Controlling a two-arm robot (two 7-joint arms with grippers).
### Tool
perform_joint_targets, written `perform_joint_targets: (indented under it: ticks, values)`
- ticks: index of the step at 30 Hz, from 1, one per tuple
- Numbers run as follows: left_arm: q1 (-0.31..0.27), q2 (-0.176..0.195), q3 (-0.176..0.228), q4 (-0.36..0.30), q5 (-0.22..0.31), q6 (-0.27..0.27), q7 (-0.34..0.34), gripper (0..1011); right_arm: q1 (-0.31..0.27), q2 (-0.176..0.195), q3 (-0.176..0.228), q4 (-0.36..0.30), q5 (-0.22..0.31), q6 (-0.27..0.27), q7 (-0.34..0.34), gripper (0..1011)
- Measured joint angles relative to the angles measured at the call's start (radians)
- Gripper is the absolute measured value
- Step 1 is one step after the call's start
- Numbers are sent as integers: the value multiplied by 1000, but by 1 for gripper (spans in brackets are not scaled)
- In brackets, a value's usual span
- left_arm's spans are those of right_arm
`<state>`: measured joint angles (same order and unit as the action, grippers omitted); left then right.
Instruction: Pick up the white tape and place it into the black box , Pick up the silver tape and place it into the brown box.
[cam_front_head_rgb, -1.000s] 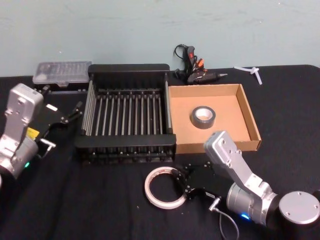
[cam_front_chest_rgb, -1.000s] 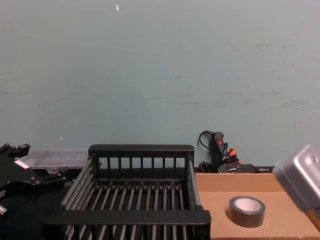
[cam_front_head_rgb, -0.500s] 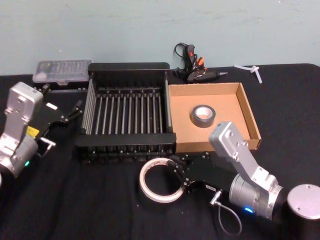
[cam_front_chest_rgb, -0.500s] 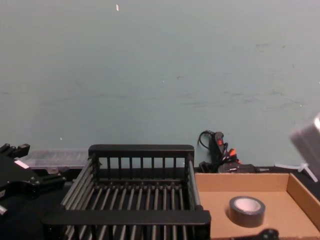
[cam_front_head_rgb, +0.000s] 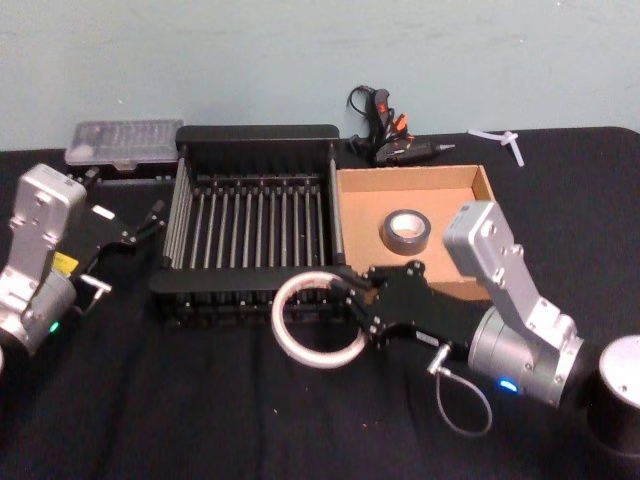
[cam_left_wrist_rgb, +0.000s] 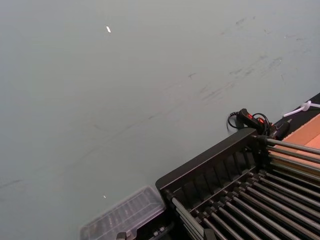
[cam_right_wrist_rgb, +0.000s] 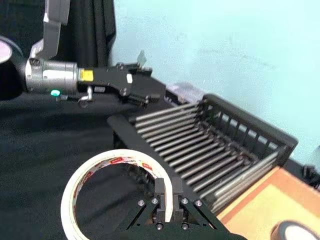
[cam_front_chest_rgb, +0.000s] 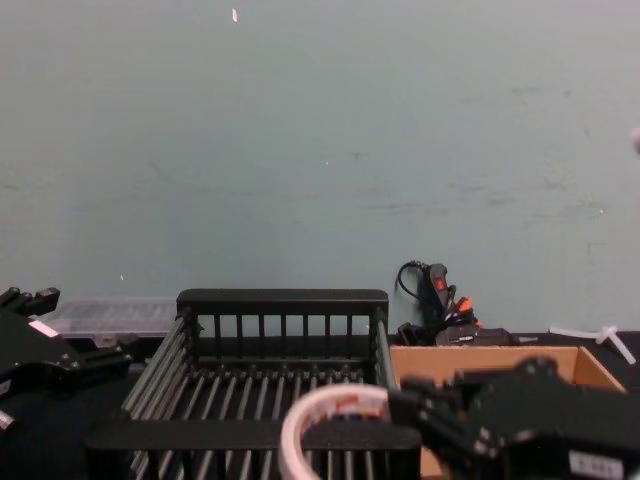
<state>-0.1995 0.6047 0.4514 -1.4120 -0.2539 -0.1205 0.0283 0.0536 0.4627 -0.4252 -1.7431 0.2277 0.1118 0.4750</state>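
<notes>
Right claw (cam_front_head_rgb: 352, 305) clamped on rim of white tape (cam_front_head_rgb: 313, 319), held tilted, off the table (cam_front_head_rgb: 150, 400), at front rim of black box (cam_front_head_rgb: 250, 283). Silver tape (cam_front_head_rgb: 405, 233) lies flat in brown box (cam_front_head_rgb: 480, 180). Left claw (cam_front_head_rgb: 150, 222) parked left of black box; finger state: open

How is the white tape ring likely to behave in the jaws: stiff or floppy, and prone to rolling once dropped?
The white tape, pinched by the right gripper at its rim, holds its round shape, so probably stiff and light. Landing flat on the black box bars, it should not roll; on edge, it might.
</notes>
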Motion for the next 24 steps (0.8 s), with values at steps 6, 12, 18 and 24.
perform_joint_targets:
  ticks: [6, 12, 18, 24]
  values:
    - [0, 0, 0, 0, 0, 0, 0, 1001, 48, -9, -8, 21, 6, -12, -2, 88]
    - [0, 0, 0, 0, 0, 0, 0, 1001, 106, -40, -20, 65, 5, -18, -17, 88]
    - [0, 0, 0, 0, 0, 0, 0, 1002, 185, -91, -32, 140, -4, -25, -41, 88]
    - [0, 0, 0, 0, 0, 0, 0, 1001, 267, -148, -41, 241, -22, -31, -64, 88]
